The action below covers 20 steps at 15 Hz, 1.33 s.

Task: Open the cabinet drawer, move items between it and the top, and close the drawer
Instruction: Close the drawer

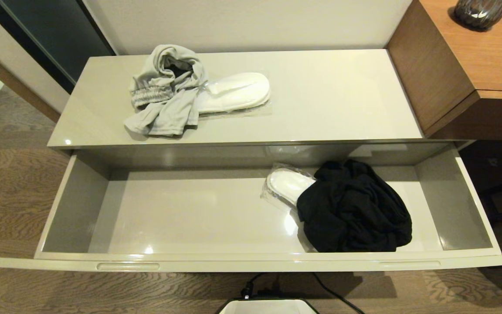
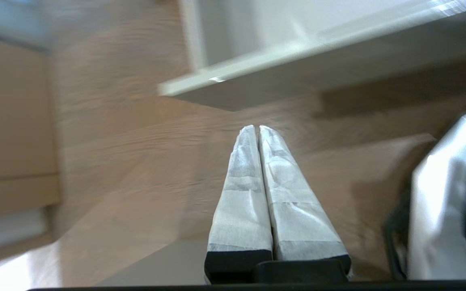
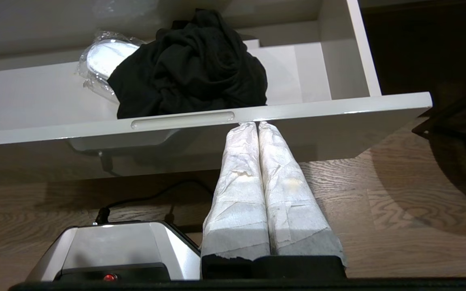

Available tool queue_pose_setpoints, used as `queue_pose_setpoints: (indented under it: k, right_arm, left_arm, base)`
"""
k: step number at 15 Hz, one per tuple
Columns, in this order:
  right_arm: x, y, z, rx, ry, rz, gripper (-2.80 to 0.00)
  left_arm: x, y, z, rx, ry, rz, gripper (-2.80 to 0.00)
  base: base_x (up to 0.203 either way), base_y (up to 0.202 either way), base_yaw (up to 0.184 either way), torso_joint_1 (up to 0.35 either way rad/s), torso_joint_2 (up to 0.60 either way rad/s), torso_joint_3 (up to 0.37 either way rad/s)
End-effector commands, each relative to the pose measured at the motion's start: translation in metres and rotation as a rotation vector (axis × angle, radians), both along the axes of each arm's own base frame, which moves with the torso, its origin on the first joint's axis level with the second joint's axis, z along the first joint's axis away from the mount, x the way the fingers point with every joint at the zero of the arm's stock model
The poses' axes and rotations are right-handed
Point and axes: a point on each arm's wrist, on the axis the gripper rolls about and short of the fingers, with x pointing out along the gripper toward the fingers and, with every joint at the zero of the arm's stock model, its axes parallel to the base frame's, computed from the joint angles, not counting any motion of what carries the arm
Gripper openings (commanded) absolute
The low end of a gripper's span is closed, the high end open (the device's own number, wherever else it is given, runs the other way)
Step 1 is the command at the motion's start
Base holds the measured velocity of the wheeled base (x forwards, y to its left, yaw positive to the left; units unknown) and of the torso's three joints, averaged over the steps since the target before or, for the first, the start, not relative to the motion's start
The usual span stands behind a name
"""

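The cabinet drawer (image 1: pixel 251 261) stands pulled fully out, its front panel nearest the robot with two slim handle notches along the upper edge. Inside, toward its right half, a black garment (image 1: pixel 355 213) lies bunched over one end of a plastic-wrapped pair of white slippers (image 1: pixel 286 185); the rest of the drawer floor is bare. On the cabinet top (image 1: pixel 329 96) behind it, left of centre, a light grey garment with an elastic band (image 1: pixel 166 89) lies heaped against and partly over a second wrapped pair of slippers (image 1: pixel 235 92).

Judging by this layout, the opening is done and the task sits in the item-moving step, with the closing not yet done.

Neither arm shows in the head view. The left end effector (image 2: pixel 256 128) is clenched and empty, low over the wooden floor below the drawer's left end. The right end effector (image 3: pixel 256 125) is likewise clenched on nothing, just under the drawer front beside the right handle notch (image 3: pixel 182 120).

A next move would call for one end effector to open, rise over the drawer front and descend on the black garment, or to reach up to the grey one.
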Motion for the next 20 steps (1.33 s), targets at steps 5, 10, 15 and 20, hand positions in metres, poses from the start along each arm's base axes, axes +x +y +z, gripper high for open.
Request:
queue_pose_setpoints:
  k: [5,10,15,20]
  right_arm:
    - [0.000,0.000,0.000,-0.001,0.001,0.000,-2.80]
    - [0.000,0.000,0.000,-0.001,0.001,0.000,-2.80]
    - [0.000,0.000,0.000,0.001,0.001,0.000,-2.80]
    - [0.000,0.000,0.000,0.001,0.001,0.000,-2.80]
  left_arm:
    - [0.009,-0.002,-0.042,0.013,-0.041,-0.093,-2.80]
    - [0.008,-0.002,-0.042,-0.151,-0.081,-0.064,-2.80]
    - [0.008,-0.002,-0.044,-0.346,-0.094,-0.030,-2.80]
    - [0.009,-0.001,-0.045,-0.423,-0.099,0.000,-2.80]
  base:
    - [0.000,0.000,0.000,0.000,0.00,0.000]
    - [0.000,0.000,0.000,0.000,0.00,0.000]
    - [0.000,0.000,0.000,0.000,0.00,0.000]
    - [0.000,0.000,0.000,0.000,0.00,0.000]
